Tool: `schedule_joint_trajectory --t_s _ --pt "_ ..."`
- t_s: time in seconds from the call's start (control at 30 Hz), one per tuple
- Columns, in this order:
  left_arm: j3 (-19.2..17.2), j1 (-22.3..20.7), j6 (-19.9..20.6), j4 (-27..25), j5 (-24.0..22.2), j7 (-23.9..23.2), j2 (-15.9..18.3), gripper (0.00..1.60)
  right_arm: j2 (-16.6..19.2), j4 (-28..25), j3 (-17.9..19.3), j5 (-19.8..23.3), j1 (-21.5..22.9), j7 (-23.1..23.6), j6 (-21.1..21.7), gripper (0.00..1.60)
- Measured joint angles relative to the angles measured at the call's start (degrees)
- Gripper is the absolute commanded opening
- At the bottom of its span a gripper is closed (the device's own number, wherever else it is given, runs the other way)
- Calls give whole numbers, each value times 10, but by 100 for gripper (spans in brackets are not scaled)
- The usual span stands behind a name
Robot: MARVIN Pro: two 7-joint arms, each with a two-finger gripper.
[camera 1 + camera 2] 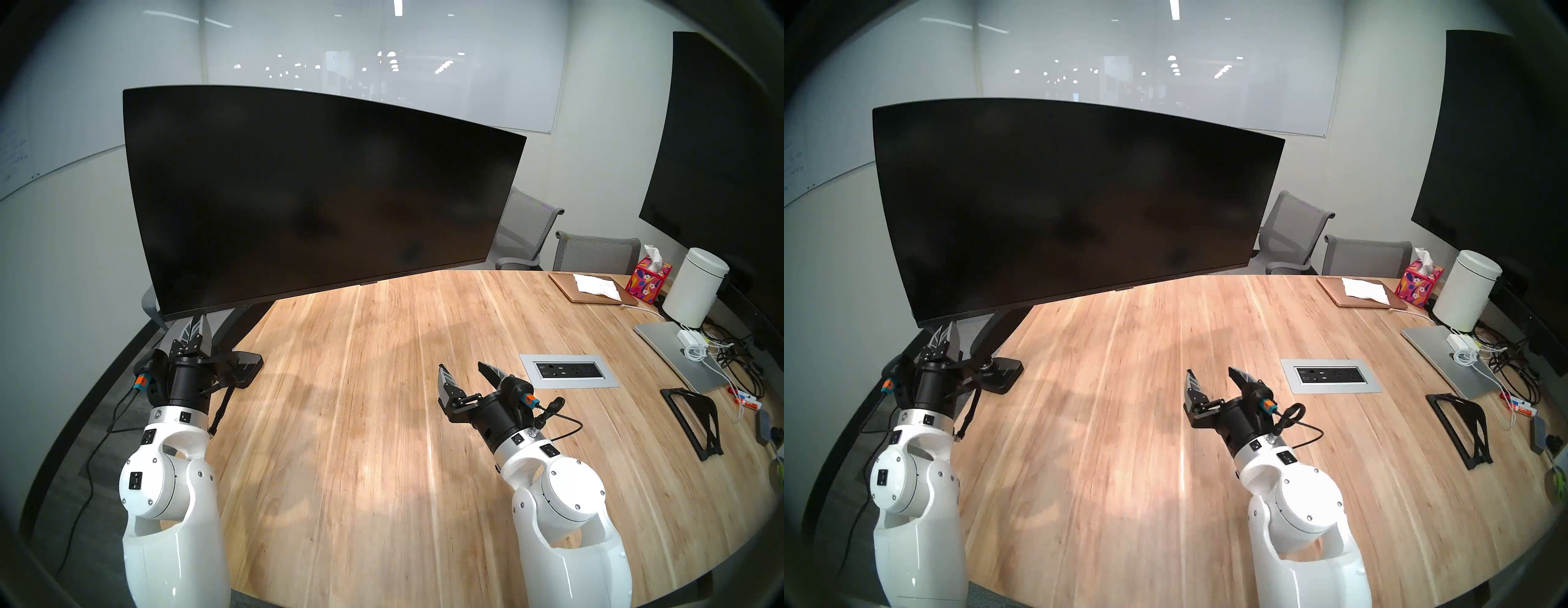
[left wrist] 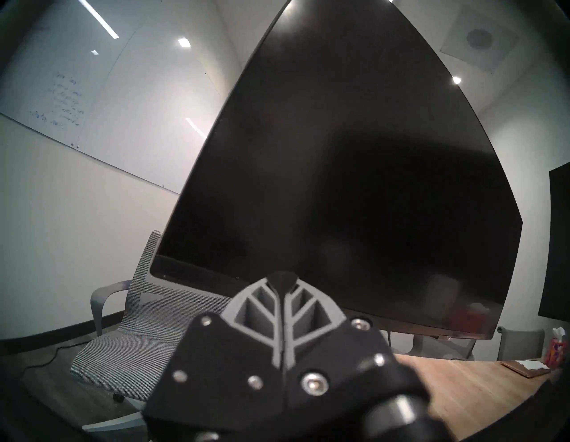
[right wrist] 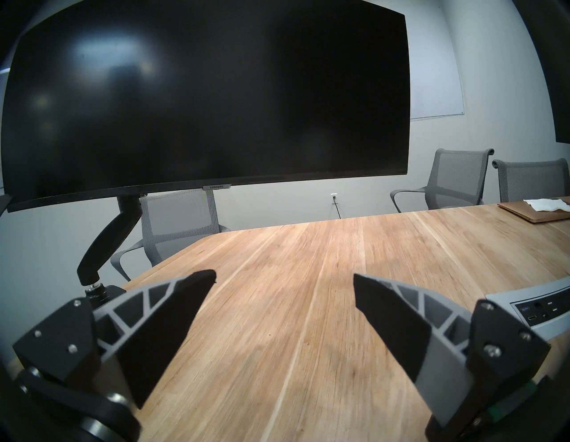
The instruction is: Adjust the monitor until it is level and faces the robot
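The wide curved black monitor (image 1: 322,195) (image 1: 1072,208) hangs on its black arm mount (image 3: 114,234) over the wooden table's (image 1: 360,424) far left corner. It is tilted: its left end sits low and near me, its right end higher and farther back. My left gripper (image 1: 199,320) (image 1: 949,327) (image 2: 281,279) is shut, fingers pressed together with nothing between them, pointing up right under the monitor's (image 2: 354,169) lower left corner. Whether the tips touch the bezel I cannot tell. My right gripper (image 1: 461,367) (image 1: 1210,371) (image 3: 283,276) stands open low over mid-table, apart from the monitor (image 3: 200,98).
A large black screen (image 1: 721,148) is on the right wall. A power outlet panel (image 1: 568,370) is set into the table beside my right gripper. Laptop (image 1: 674,352), cables, white canister (image 1: 695,288), tissue box (image 1: 651,282) and black stand (image 1: 695,420) crowd the right side. Grey chairs (image 1: 526,229) stand behind.
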Motion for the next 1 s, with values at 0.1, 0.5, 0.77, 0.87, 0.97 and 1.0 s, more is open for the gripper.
schedule_joint_trajectory --t_s 0.1,0.5,0.77,0.87,0.97,1.0 --pt "4 -8 1 3 0 9 3 0 0 0 0 0 0 0 0 160" --pt "-1 -29 1 11 -10 26 11 0 0 0 0 0 0 0 0 160" --pt "-13 -41 3 15 -19 33 16 0 0 0 0 0 0 0 0 160" --pt "-17 -47 10 17 -23 36 18 0 0 0 0 0 0 0 0 160" --pt "-20 -53 17 19 -25 39 21 0 0 0 0 0 0 0 0 160" --pt "-21 -55 19 20 -26 40 22 0 0 0 0 0 0 0 0 160"
